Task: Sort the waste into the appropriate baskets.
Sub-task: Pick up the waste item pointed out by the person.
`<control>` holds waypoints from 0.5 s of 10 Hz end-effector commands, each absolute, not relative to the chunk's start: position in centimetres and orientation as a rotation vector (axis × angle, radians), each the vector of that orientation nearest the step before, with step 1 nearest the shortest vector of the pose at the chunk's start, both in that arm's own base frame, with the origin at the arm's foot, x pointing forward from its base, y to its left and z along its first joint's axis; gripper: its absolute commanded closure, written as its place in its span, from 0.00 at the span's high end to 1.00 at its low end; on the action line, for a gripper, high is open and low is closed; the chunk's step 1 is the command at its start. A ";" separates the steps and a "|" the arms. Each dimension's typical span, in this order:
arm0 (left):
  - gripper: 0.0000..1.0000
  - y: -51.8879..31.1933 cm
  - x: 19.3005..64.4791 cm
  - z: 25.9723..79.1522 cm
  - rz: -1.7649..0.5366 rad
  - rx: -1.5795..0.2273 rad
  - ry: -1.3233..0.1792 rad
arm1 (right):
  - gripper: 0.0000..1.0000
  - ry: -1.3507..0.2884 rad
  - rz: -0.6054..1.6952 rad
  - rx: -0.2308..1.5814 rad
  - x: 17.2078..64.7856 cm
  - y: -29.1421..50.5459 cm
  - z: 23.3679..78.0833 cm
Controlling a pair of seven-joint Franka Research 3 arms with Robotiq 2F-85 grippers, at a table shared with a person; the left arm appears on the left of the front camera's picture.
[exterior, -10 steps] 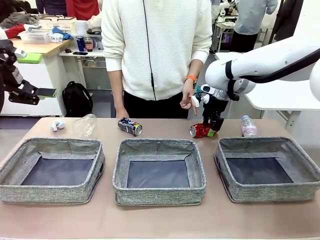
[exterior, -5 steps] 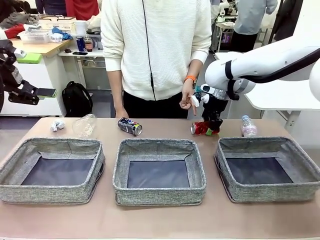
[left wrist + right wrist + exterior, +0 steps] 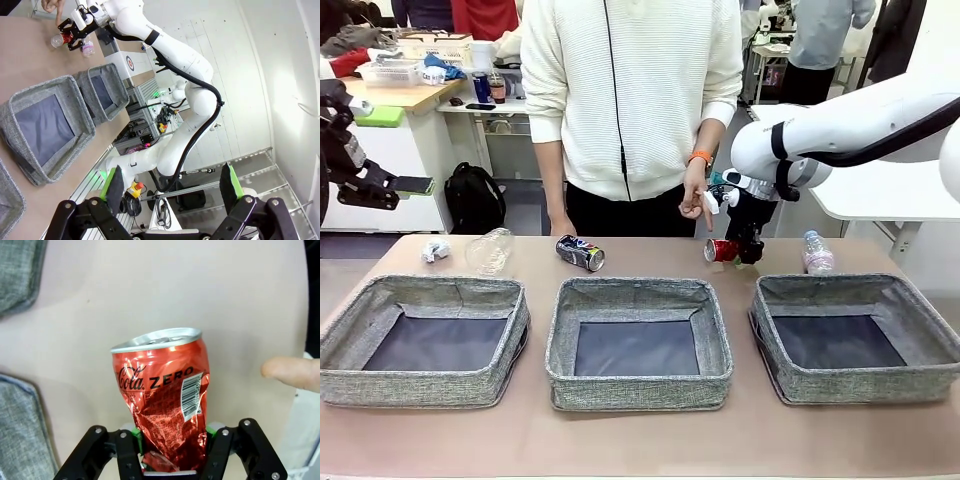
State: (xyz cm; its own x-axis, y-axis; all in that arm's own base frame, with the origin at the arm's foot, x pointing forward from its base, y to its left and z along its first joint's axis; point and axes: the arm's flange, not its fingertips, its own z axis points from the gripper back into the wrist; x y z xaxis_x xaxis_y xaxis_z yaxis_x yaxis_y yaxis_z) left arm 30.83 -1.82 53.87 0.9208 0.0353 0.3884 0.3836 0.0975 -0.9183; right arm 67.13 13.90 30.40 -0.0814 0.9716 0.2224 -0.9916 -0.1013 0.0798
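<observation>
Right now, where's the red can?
Front view, right of centre: dented red soda can clamped in the right hand, behind the gap between middle basket and right basket, under the person's finger.

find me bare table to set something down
Bare: the strip of table in front of the baskets, and inside each basket. Crowded: the far strip: paper wad, clear bottle, blue can, small bottle and the right gripper holding the red can.

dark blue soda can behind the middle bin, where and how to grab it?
The dark blue soda can lies on its side, clear of the middle grey woven-fabric basket. Probably best to come from straight above and pinch its round body mid-length, across its long axis.
</observation>
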 end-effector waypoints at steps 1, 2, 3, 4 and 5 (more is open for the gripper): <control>1.00 -1.9 30.8 53.8 -0.286 -1.478 -0.369 | 0.00 -0.086 1.612 0.262 66.9 13.5 31.3; 1.00 -1.9 30.8 53.8 -0.286 -1.478 -0.369 | 0.00 -0.067 1.607 0.230 65.6 13.4 32.7; 1.00 -1.9 30.8 53.8 -0.286 -1.478 -0.369 | 0.00 0.014 1.571 0.198 63.2 12.9 35.5; 1.00 -1.9 30.8 53.8 -0.286 -1.478 -0.369 | 0.00 0.056 1.517 0.145 59.8 12.1 39.6; 1.00 -1.9 30.8 53.8 -0.286 -1.478 -0.369 | 0.00 0.043 1.446 0.123 55.7 11.7 43.8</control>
